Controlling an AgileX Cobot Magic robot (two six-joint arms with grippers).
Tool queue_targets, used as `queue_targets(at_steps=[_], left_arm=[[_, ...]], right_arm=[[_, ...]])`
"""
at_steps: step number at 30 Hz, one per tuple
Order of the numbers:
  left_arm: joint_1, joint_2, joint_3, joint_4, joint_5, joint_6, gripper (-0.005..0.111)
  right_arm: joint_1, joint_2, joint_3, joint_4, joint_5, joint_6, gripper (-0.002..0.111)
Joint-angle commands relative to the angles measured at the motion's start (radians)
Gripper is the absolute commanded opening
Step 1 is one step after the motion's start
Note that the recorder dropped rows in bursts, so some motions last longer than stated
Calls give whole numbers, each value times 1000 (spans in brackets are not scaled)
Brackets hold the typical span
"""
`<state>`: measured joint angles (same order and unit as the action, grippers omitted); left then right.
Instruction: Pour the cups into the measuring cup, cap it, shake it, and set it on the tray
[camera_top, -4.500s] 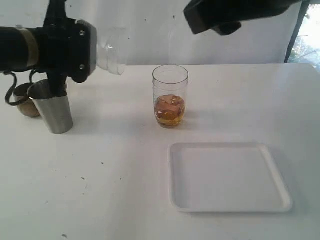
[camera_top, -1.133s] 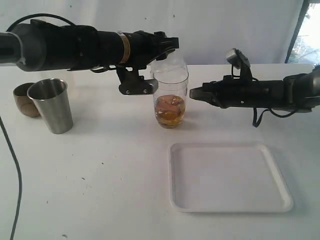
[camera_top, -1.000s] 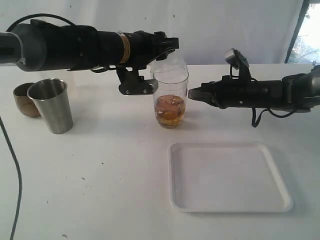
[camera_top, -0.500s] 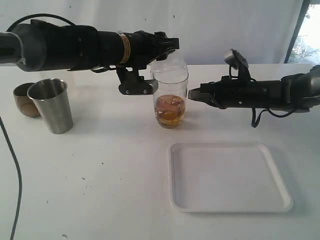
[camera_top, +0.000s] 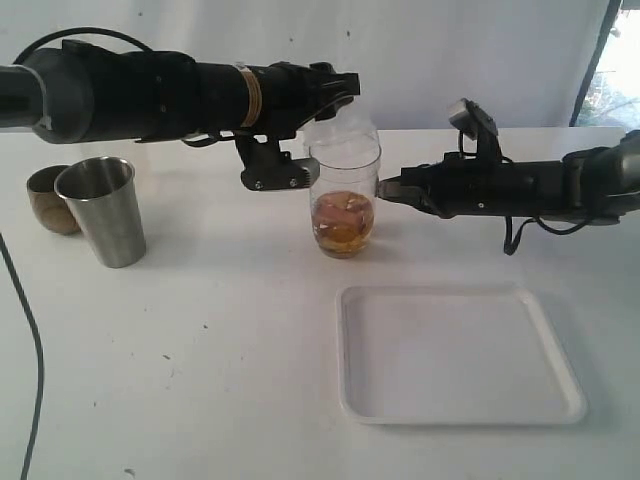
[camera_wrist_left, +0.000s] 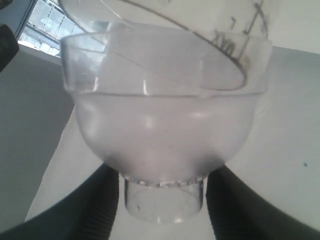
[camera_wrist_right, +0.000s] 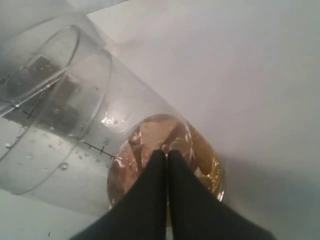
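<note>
Measuring cup (camera_top: 345, 200), frame centre: we fit the cap. Left gripper (camera_wrist_left: 163, 207) grips frosted cap (camera_wrist_left: 165, 135); right gripper (camera_top: 383, 187) closed, touching wall. Next: seat cap, then shake.

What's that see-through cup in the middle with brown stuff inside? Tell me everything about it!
The measuring cup is a tall, straight, clear plastic cylinder with printed marks on its wall. It stands on the white table, beyond the tray, with amber liquid and brownish lumps in its bottom part. The left tool holds a frosted dome at its rim; the shut right tool seems to press its side.
</note>
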<state>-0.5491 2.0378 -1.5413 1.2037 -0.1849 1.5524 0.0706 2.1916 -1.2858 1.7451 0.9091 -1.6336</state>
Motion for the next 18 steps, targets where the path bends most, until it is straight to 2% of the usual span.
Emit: queue_targets(at_steps=[1,12,18], left_arm=[[-11,-5,5,-37,-19,-11,49],[-11,-25,5,-87,-21,-11,49],[-11,-25,27,-87,47,73,48]], right_arm=[[3,0,-6,-1,4,-2,0],[3,0,-6,-1,4,36,0],[3,0,-8,-1,11,68,0]])
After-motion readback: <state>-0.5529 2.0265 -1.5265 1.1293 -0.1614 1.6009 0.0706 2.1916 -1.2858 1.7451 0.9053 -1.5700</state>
